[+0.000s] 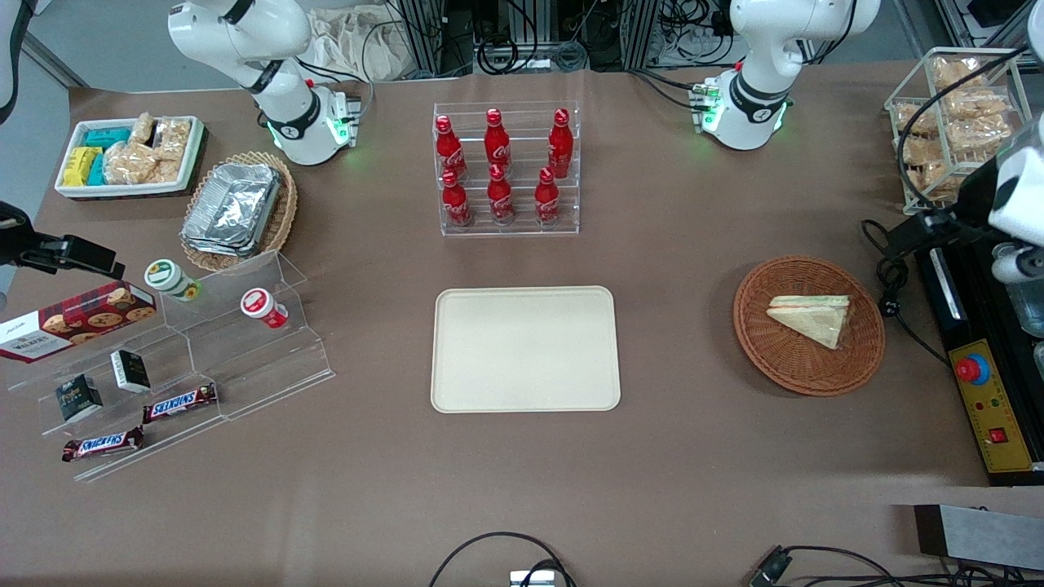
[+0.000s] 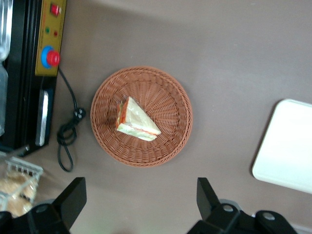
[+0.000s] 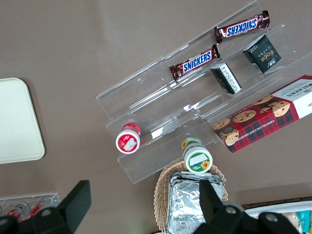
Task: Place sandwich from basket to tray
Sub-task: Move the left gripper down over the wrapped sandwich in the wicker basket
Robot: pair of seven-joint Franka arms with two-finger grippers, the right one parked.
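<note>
The sandwich (image 1: 811, 318) (image 2: 136, 121), a pale bread wedge with orange-red and green filling, lies in the round reddish-brown wicker basket (image 1: 758, 342) (image 2: 170, 97) toward the working arm's end of the table. The cream-beige tray (image 1: 526, 349) (image 2: 287, 146) lies flat at the table's middle with nothing on it. My left gripper (image 2: 140, 195) hangs high above bare tabletop just outside the basket's rim. It is open wide, and nothing is between its black fingers (image 2: 73, 195). The working arm's wrist (image 1: 1011, 204) shows at the edge of the front view, above the table's end.
A black and yellow control box (image 1: 983, 391) (image 2: 48, 39) with a red button and a coiled cable (image 1: 889, 277) lie beside the basket. A wire rack of snack packets (image 1: 954, 122) stands farther back. A clear rack of red bottles (image 1: 506, 167) stands farther from the camera than the tray.
</note>
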